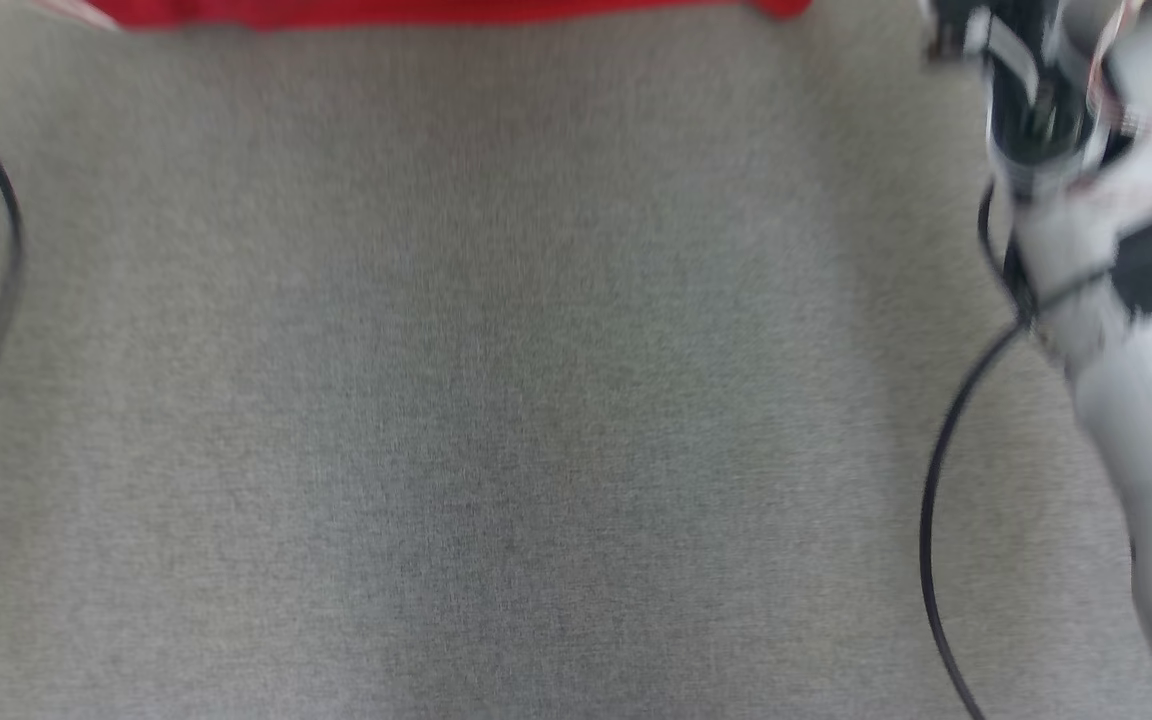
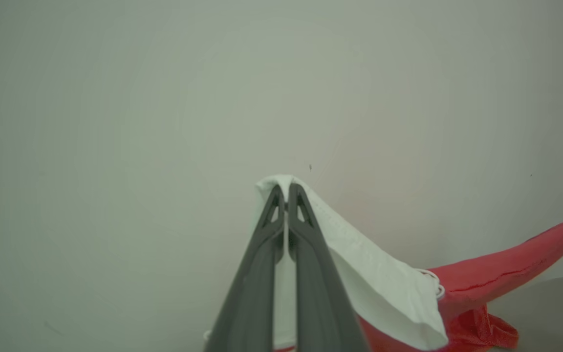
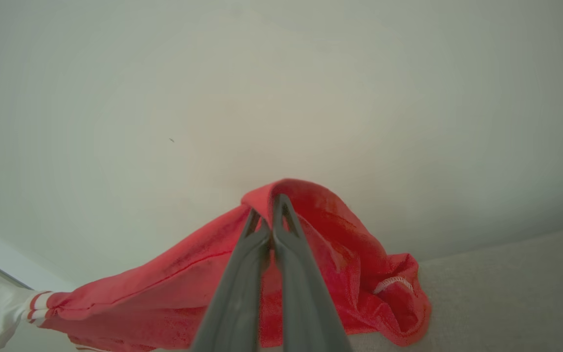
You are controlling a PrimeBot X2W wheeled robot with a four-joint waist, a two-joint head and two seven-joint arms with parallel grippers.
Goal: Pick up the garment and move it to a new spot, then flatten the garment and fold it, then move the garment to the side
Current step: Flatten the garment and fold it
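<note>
The garment is red with white parts. Its lower edge shows as a red band (image 1: pixel 456 10) along the top of the blurred head view, lifted above the grey surface. In the left wrist view my left gripper (image 2: pixel 285 188) is shut on a white part of the garment (image 2: pixel 384 283), with red cloth (image 2: pixel 506 269) stretching away to the right. In the right wrist view my right gripper (image 3: pixel 268 203) is shut on a red fold of the garment (image 3: pixel 340 234), which hangs down to both sides. My right forearm (image 1: pixel 1116 300) stands at the right of the head view.
A grey cloth-covered surface (image 1: pixel 496 400) spreads below the garment. Black cables (image 1: pixel 936 520) hang at the right and at the left edge (image 1: pixel 6 260). A plain pale wall (image 2: pixel 164 98) lies behind both grippers.
</note>
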